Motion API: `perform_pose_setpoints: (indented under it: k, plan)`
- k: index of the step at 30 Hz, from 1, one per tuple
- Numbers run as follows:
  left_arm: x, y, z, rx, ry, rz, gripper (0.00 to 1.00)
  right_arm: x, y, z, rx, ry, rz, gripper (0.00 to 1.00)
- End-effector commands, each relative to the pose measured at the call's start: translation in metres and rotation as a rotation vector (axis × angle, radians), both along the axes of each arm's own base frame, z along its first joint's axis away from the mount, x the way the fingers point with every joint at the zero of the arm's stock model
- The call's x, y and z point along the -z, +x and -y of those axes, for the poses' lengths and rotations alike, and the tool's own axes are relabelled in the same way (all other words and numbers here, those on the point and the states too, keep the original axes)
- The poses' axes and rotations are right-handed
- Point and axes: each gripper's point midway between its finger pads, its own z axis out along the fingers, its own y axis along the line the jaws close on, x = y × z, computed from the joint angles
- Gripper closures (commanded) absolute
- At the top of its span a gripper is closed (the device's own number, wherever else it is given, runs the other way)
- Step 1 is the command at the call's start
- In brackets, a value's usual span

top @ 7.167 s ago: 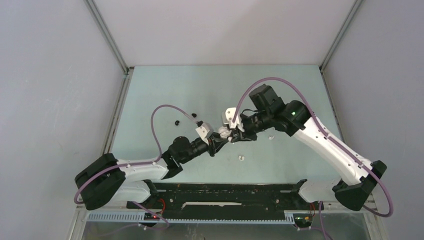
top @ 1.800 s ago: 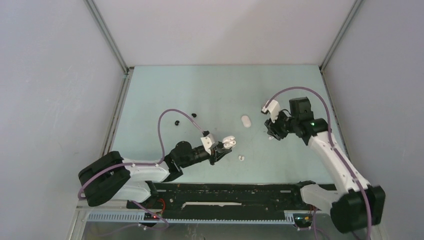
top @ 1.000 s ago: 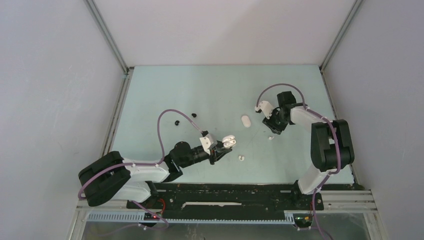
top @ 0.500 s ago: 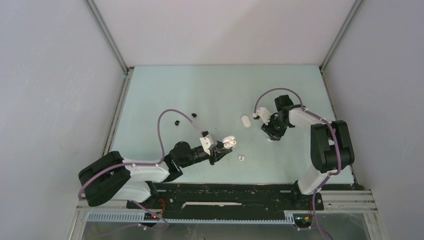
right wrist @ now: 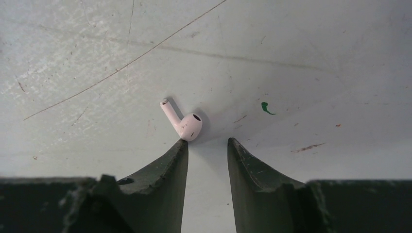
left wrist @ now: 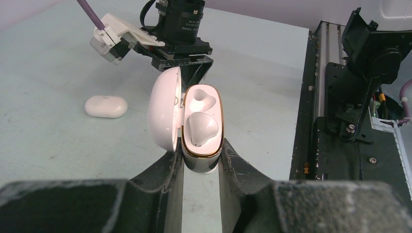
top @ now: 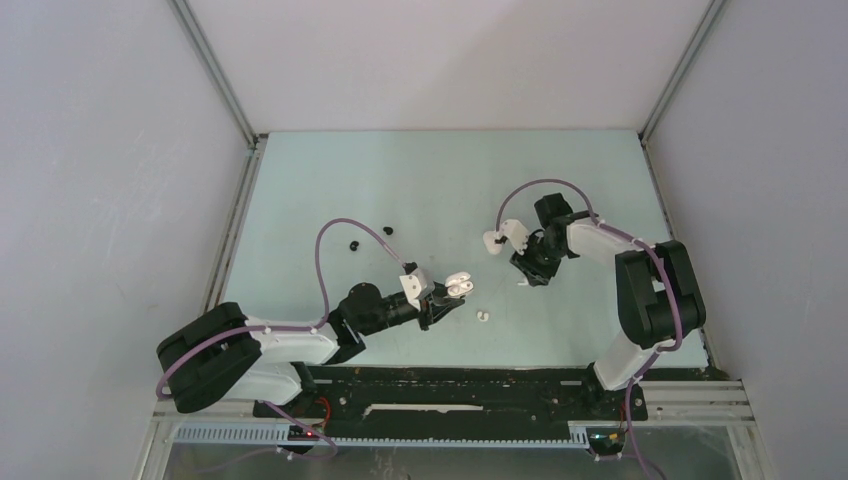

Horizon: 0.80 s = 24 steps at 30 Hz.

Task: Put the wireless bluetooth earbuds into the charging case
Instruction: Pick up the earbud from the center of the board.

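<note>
Positions are referenced to the charging case [left wrist: 201, 128].

Nearest my bases: a loose white earbud [top: 483, 316] lies on the table [top: 420, 180], just to the near right of the charging case. It is apart from the case and from both my pincers.

Left pincer [left wrist: 200, 150]: clenched on the charging case, one finger on each side of its lower body. The lid [left wrist: 164, 116] is swung open, to the left in my wrist view. A gold rim runs round the mouth of the body. Two moulded white shapes show inside. I cannot tell whether they are bare wells or seated buds.

Right pincer [right wrist: 206, 141]: to the right of the charging case and a little beyond it, pointed down at the table. It is released and grasps nothing. The fingers stand apart with bare table between them. A stemmed white earbud [right wrist: 182, 124] lies on the table at the tip of one finger, outside the gap, with its stem angled away. Touching or just clear, I cannot tell. A small green speck [right wrist: 266, 108] marks the table past the other finger.

Closed case [left wrist: 106, 106]: white, pill-shaped, flat on the table, beyond the charging case and slightly right, near my right wrist.

Far left: one black earbud [top: 353, 244] and another black earbud [top: 387, 230] lie beyond the charging case and well to its left. They are near each other but not touching.
</note>
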Motion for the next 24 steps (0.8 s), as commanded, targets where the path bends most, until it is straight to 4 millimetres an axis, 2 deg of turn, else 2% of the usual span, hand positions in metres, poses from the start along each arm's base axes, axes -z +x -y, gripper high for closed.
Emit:
perform_pose_setpoints:
  k: [1, 4, 9, 17, 24]
  plan:
    - [-0.014, 0.0, 0.002, 0.012, -0.038, 0.037, 0.99, -0.008, -0.002, -0.004, 0.03, 0.028, 0.003, 0.62]
    - [-0.014, 0.0, 0.002, 0.012, -0.034, 0.037, 0.99, -0.02, -0.002, -0.003, 0.098, 0.028, 0.011, 0.62]
    - [-0.014, 0.001, 0.004, 0.017, -0.031, 0.034, 0.99, -0.042, 0.0, -0.013, 0.289, 0.087, 0.011, 0.58]
    - [-0.011, 0.0, 0.004, 0.017, -0.027, 0.028, 0.99, -0.023, 0.011, -0.016, 0.595, 0.064, -0.11, 0.56]
    - [-0.013, 0.0, 0.003, 0.016, -0.029, 0.032, 0.99, -0.021, 0.028, -0.019, 0.681, 0.069, -0.1, 0.53]
